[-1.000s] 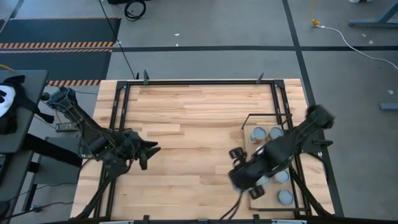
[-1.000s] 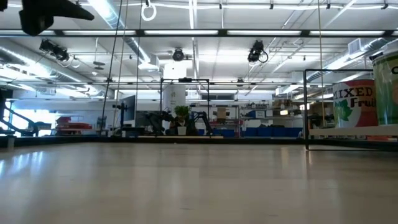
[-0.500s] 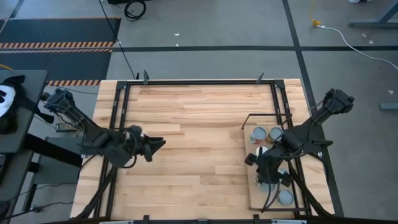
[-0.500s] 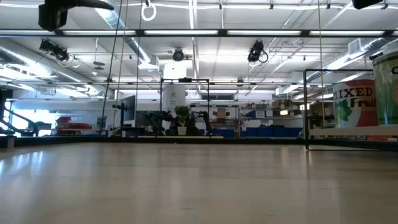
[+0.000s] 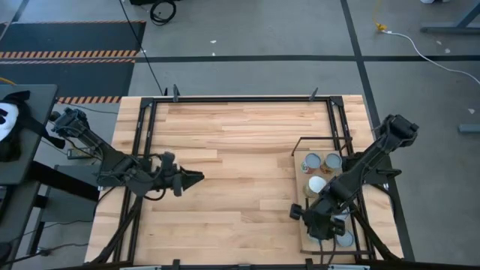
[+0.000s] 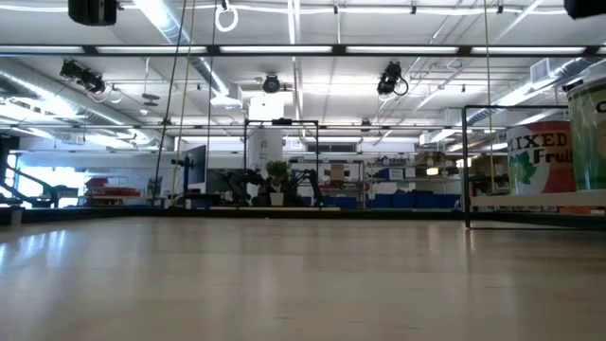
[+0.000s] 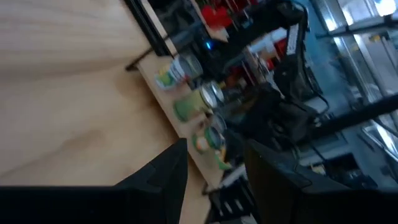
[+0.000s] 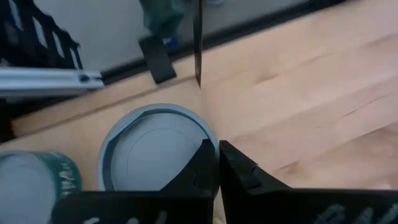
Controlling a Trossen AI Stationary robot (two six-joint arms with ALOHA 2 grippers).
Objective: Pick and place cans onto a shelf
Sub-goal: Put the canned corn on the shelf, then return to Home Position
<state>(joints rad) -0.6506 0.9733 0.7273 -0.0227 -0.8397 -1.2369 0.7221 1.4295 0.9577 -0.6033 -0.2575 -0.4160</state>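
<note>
Hovering over round grey-topped cans (image 5: 321, 163) on pale wood shelf (image 5: 306, 232), right pincer (image 5: 324, 227) seems closed, empty.

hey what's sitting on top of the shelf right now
Cans stand on the shelf: two grey-topped ones at its far end, a white-topped can in front of them, another at the near end. The right gripper, shut, and its arm cover the middle, so any cans there are hidden.
</note>
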